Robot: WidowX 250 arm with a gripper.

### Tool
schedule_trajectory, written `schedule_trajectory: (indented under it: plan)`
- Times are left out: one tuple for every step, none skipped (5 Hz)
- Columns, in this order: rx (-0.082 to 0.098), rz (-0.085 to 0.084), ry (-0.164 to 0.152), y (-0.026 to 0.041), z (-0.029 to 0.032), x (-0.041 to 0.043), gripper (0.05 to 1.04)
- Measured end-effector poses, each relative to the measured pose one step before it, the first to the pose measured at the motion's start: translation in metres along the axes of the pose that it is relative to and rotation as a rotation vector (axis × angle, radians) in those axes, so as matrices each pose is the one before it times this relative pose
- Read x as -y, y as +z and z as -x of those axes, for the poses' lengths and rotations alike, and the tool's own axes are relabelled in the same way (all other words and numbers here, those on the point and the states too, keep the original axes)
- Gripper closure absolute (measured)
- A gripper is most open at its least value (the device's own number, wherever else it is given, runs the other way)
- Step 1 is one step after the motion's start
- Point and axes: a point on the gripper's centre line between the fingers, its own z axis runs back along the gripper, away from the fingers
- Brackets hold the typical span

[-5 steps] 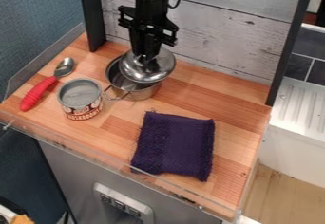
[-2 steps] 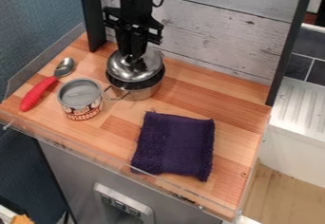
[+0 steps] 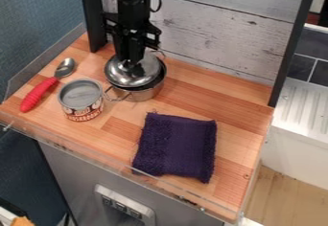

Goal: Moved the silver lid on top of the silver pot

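"Where's the pot [image 3: 146, 94] from the gripper [image 3: 132, 61]?"
"Below, slightly toward the view's lower right; the gripper is clamped on the lid [image 3: 120, 75], which lies off-centre over the pot"

No legible txt, tin can [image 3: 82, 110] w/ red & dark print round side, wording too small to read

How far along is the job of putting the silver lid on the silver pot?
The lid is over the pot, and the claw is at its top. The pot's dark inside shows along the near right edge, so the lid looks off-centre. Seating it squarely and letting go seem left.
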Motion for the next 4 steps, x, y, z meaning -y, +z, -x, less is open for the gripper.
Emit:
schedule_trajectory:
  plan:
    - [-0.0066, -0.0026, 0.0021, -0.0012, 0.00113, 0.00028, 0.81]
    - [0.0017, -0.0003, -0.0031, 0.00008, -0.00053, 0.00106, 0.81]
    - [-0.0115, 0.0014, -0.0061, -0.00372, 0.00012, 0.0036, 0.81]
    - [-0.002, 0.0007, -0.0204, -0.00193, -0.00122, 0.00458, 0.81]
